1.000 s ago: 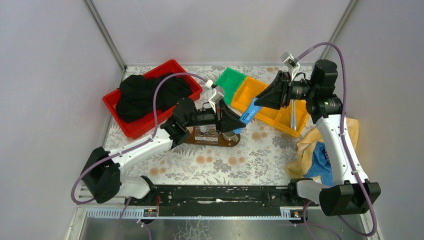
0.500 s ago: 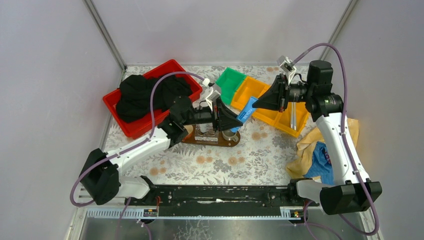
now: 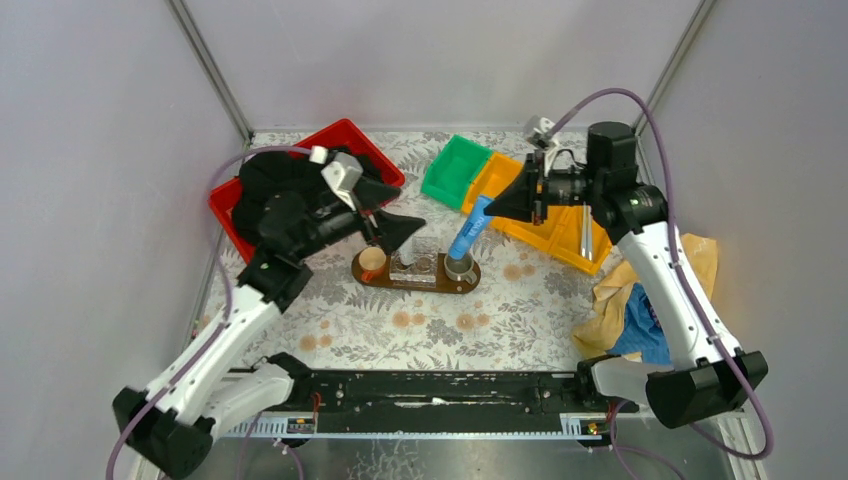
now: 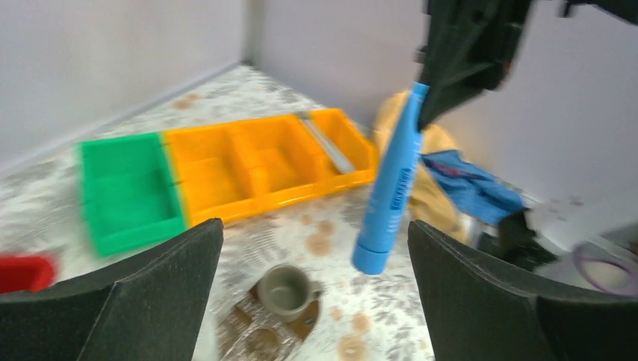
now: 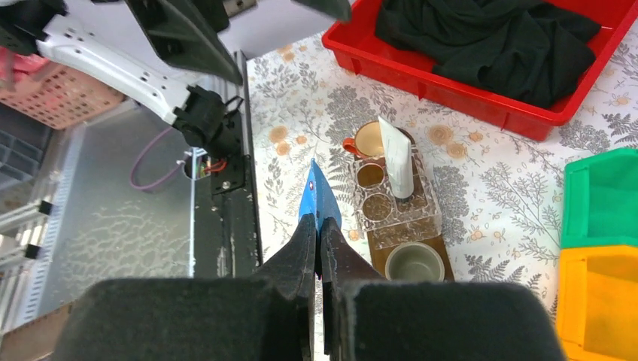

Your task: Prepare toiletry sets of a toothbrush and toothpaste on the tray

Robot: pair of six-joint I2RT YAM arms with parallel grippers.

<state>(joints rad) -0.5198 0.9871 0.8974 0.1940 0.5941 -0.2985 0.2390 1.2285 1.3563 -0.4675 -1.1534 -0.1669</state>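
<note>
My right gripper (image 3: 500, 203) (image 5: 320, 222) is shut on the flat end of a blue toothpaste tube (image 3: 468, 232) (image 5: 312, 194) (image 4: 393, 180). The tube hangs cap down over the right end of the dark wooden tray (image 3: 400, 283) (image 5: 378, 252), close to a grey cup (image 3: 459, 267) (image 4: 284, 289). A whitish toothpaste tube (image 5: 396, 158) stands in the clear holder (image 3: 415, 262) on the tray. My left gripper (image 3: 393, 208) (image 4: 314, 226) is open and empty, raised left of the tube. A pale toothbrush (image 3: 587, 235) (image 4: 327, 141) lies in the yellow bin.
A red crate (image 3: 345, 135) holding black cloth sits at the back left. A green bin (image 3: 457, 170) and a yellow bin (image 3: 530, 228) stand behind the tray. A tan cup (image 3: 372, 262) sits on the tray's left end. Yellow and blue bags (image 3: 640, 300) lie at the right.
My left gripper let go of the blue tube, opened wide and pulled back up to the left. My right gripper shut on the tube and moved it slightly leftward over the tray.
</note>
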